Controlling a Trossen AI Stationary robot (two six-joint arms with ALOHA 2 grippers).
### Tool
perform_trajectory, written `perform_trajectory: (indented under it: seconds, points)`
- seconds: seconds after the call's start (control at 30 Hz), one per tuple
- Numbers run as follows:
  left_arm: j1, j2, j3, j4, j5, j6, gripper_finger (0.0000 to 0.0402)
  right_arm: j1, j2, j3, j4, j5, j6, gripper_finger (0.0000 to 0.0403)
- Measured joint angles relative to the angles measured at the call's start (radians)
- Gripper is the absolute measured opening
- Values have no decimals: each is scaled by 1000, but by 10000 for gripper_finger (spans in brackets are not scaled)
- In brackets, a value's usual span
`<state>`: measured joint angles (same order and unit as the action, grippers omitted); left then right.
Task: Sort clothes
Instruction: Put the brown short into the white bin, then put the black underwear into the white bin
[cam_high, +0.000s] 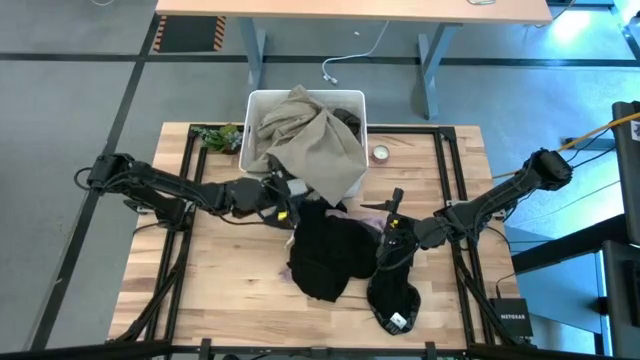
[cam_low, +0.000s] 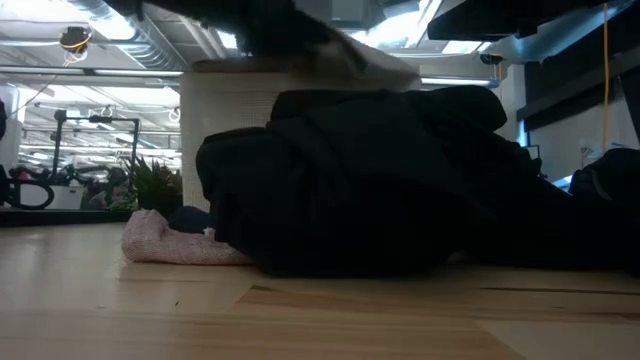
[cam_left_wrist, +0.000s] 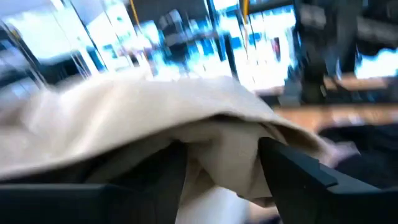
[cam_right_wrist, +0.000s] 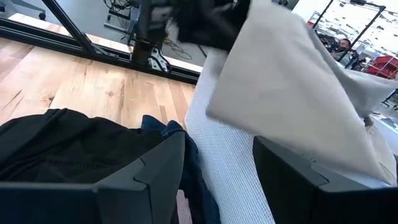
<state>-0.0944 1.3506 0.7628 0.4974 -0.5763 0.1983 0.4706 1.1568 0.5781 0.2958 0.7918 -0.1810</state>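
Observation:
A beige-khaki garment is draped over the white bin and hangs over its near rim. My left gripper is part open around it at its near edge. A black garment lies heaped on the table in front of the bin, with a second black one at the near right. A light pink garment and a dark blue one stick out from under the heap. My right gripper is open and empty, just above the black heap's right side. My left gripper has the beige garment loose between its two parted fingers. It comes from the table's left, roughly level. The near edge is raised off the table, and the rest of the garment lies over the bin.
A small green plant stands left of the bin and a small round object right of it. Black frame rails run along both sides of the table. Bare wood shows at the near left.

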Motion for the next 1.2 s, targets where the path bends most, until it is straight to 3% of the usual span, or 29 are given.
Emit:
perform_trajectory:
  seconds: [0.13,0.23,0.43,0.53,0.63,0.8,0.93,1.1,1.2]
  points:
    - [21,0,0,135,-7,82,198,0,0,0,0,0,0,209]
    - [67,-2,1,176,-76,107,198,0,0,0,0,0,0,209]
    - [232,-7,2,96,-221,21,198,0,0,0,0,0,0,209]
    - [309,-29,18,-67,-230,-87,198,0,0,0,-1,0,0,209]
    - [344,-53,103,-348,-208,-154,198,0,0,0,-3,0,0,209]
    - [359,-57,329,-837,-24,-296,198,-1,0,0,-5,0,-7,209]
    - [368,-59,457,-1093,84,-377,198,-1,0,0,-6,0,-7,209]
    - [311,-98,471,-1210,67,-424,198,0,0,0,-8,0,-2,209]
    - [213,-147,407,-1168,-18,-435,198,0,0,0,-12,0,-1,209]
